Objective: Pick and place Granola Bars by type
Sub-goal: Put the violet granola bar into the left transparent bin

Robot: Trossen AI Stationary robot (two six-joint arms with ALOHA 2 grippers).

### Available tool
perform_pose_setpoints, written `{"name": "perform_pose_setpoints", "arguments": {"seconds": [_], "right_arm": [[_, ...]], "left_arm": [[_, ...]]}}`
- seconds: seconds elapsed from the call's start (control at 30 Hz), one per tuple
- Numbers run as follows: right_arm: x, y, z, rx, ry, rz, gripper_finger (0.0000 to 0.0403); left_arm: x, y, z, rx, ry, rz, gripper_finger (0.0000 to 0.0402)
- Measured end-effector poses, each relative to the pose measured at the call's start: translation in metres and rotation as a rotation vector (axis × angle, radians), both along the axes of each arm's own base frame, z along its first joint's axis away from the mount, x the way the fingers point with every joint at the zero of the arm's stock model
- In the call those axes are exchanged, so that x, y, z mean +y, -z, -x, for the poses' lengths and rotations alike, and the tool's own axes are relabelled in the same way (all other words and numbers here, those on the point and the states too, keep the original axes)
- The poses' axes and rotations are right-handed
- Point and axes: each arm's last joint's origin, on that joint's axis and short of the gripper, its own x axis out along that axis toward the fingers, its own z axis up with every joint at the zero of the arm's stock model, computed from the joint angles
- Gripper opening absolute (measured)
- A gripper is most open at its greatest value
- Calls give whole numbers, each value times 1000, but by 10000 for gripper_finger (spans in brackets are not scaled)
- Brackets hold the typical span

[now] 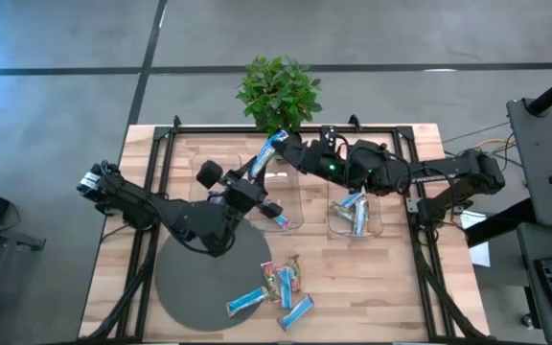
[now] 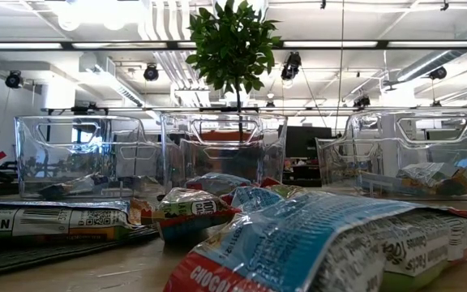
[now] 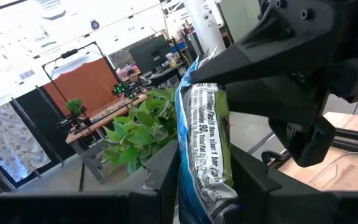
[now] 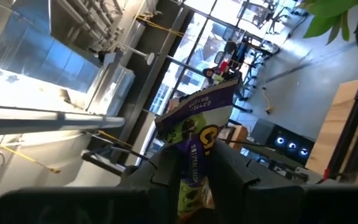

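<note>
Between the fingers of the left gripper (image 3: 205, 180) sat a blue-and-white bar (image 3: 205, 127), with just its lower end there, so most of the wrapper stuck up past the fingertips. But that gripper was part open, not clamped on it. From above, the gripper was lifted over the back of the table, roughly above the middle clear tray (image 1: 295, 209). The right gripper (image 4: 194, 171) was right next to it, nearly nose to nose, and its big dark body filled the side of the left wrist view just beyond the held bar. That one was closed on the other end of the same bar (image 4: 199, 121), which poked up between its fingers the same way. I couldn't tell whether the two grippers were actually touching, just that they were very close. A plant (image 1: 278, 88) stood just beyond both grippers, off the far edge of the table. Below and off to the right arm's side of the right gripper, another clear tray (image 1: 379, 225) had a couple of blue bars (image 1: 355, 209) lying in it. Well back from both grippers, near the front edge, a small pile of loose bars (image 1: 281, 287) lay beside a round grey mat (image 1: 195, 283), with one bar overlapping the mat's edge.
</note>
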Motion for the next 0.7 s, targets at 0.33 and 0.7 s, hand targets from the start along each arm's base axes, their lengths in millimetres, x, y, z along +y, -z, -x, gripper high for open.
{"name": "perform_pose_setpoints", "arguments": {"seconds": [0.33,0.7], "right_arm": [[-5,1,0,12,22,13,61],[-5,2,-1,14,15,4,59]], "left_arm": [[0,0,0,-24,0,11,99],[3,0,-1,-11,6,2,99]]}}
